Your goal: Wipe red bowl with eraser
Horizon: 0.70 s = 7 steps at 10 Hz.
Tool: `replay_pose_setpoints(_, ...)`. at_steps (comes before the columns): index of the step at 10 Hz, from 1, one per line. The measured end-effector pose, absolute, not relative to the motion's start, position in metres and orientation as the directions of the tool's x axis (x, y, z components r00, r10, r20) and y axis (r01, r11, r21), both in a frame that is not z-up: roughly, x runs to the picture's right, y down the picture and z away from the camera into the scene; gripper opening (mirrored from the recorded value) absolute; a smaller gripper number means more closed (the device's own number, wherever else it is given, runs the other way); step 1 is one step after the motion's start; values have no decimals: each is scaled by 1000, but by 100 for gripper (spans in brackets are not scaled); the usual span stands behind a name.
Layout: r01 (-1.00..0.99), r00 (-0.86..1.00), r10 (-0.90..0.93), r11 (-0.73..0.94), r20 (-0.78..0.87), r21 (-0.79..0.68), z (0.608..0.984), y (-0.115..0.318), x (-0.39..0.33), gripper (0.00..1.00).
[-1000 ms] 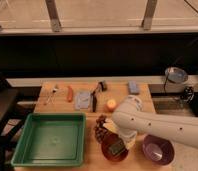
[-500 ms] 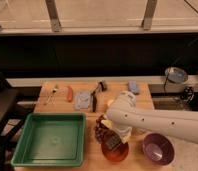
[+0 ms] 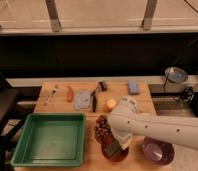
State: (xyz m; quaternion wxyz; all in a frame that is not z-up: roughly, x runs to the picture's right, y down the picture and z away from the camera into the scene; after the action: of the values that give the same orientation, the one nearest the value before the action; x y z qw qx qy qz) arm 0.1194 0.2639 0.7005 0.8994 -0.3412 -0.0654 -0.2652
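Observation:
The red bowl [image 3: 118,155] sits near the front edge of the wooden table, partly covered by my arm. My gripper [image 3: 112,144] reaches down into it from the right on the white arm and is shut on the eraser [image 3: 111,147], a small dark block with a lighter grey face. The eraser rests against the inside of the bowl. The bowl's front, left and right sides and part of its inside show.
A purple bowl [image 3: 158,152] stands right of the red one and a green tray [image 3: 49,140] lies at the left. A dark red cluster [image 3: 100,127] lies beside the bowl. Further back are a grey block [image 3: 83,100], a black-handled tool [image 3: 95,99], a blue-grey block [image 3: 133,88] and an orange item [image 3: 111,104].
The gripper and the eraser have shifted slightly left inside the red bowl. The bowl and the other objects have stayed in place.

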Motion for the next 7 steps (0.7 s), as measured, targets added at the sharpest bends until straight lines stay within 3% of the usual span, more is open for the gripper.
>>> replay_pose_setpoints(3, 499, 860, -437, 612, 264, -613, 703, 265, 137, 0)
replay_pose_setpoints(7, 500, 852, -476, 612, 219, -613, 725, 231, 148, 0)
